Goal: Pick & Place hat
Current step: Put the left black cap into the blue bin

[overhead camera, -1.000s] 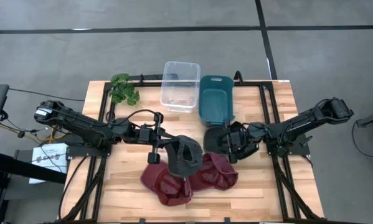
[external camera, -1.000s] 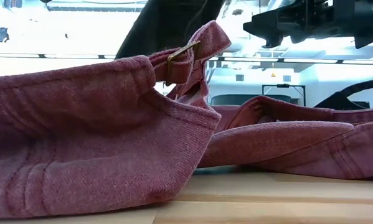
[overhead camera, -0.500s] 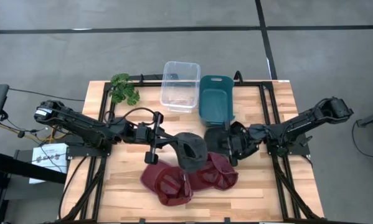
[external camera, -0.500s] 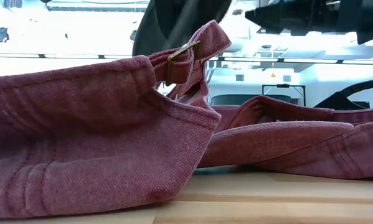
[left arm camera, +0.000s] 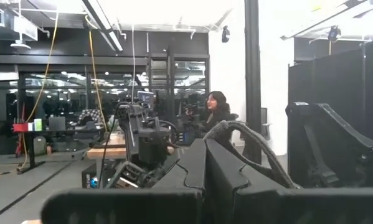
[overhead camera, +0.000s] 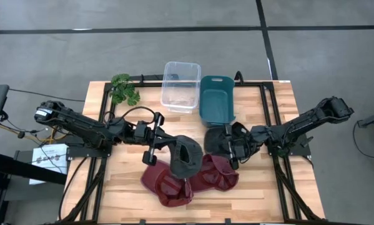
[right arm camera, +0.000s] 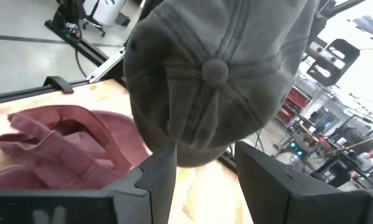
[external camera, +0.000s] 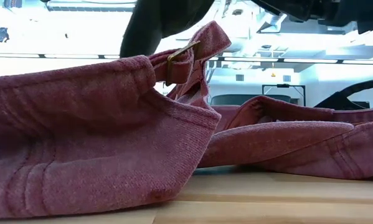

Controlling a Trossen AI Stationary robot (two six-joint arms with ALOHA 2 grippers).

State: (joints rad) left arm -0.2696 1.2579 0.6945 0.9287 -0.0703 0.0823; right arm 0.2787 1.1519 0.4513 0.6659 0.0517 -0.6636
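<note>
Hiding left pincer (overhead camera: 168, 149), grey hat (overhead camera: 187, 156), lifted

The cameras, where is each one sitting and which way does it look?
High view: above the table, straight down; both arms, left gripper holding the grey cap.
Low view: at tabletop level, looking across at the red caps.
Left wrist view: on the left arm, facing the room; own fingers show.
Right wrist view: on the right arm, facing the grey cap; right gripper open.
High and right wrist views share both caps.
</note>
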